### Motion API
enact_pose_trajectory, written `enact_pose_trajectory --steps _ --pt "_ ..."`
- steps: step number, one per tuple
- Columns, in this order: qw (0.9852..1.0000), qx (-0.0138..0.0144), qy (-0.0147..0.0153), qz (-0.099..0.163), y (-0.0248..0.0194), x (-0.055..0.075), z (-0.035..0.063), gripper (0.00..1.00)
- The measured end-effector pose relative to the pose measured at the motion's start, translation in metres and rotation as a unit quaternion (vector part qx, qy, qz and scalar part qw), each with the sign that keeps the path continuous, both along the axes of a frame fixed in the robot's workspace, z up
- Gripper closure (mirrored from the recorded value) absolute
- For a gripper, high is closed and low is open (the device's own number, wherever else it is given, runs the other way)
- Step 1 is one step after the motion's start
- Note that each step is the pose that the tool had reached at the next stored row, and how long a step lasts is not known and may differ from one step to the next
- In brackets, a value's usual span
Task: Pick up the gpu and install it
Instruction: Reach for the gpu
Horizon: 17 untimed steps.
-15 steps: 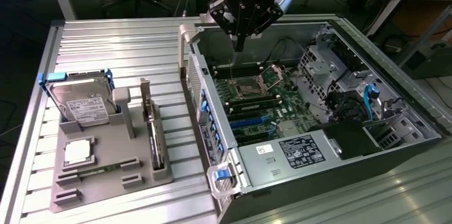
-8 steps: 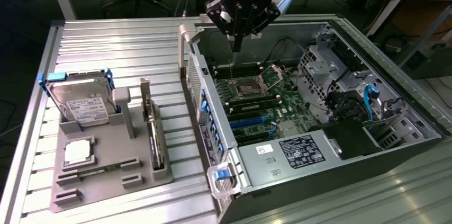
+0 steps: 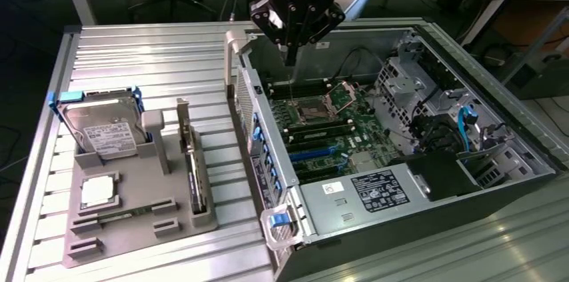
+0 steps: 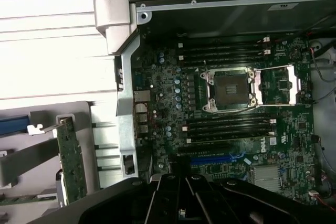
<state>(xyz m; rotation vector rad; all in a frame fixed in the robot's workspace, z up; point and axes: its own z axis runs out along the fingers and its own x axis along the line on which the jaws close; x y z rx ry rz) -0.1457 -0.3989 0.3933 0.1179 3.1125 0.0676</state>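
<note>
The arm reaches down from above, wrist vertical, with its gripper (image 3: 290,57) pointing straight down over the far end of the open case (image 3: 356,225). It hangs above the motherboard (image 3: 331,129), near the case's wall on the exterior view's left. The claw is clenched, fingers pressed together with nothing between them. The gpu (image 3: 193,162) stands on edge in the grey holder (image 3: 133,232) on the table (image 3: 142,49), well apart from the gripper, just beside the case and near the hard drive (image 3: 102,125). In the wrist view the gpu (image 4: 71,161) lies outside the case wall.
</note>
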Motion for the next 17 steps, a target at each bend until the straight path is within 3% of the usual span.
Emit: enact_pose_trajectory --steps 17 --pt "1.0 0.0 0.0 0.0 0.0 -0.023 0.0 0.89"
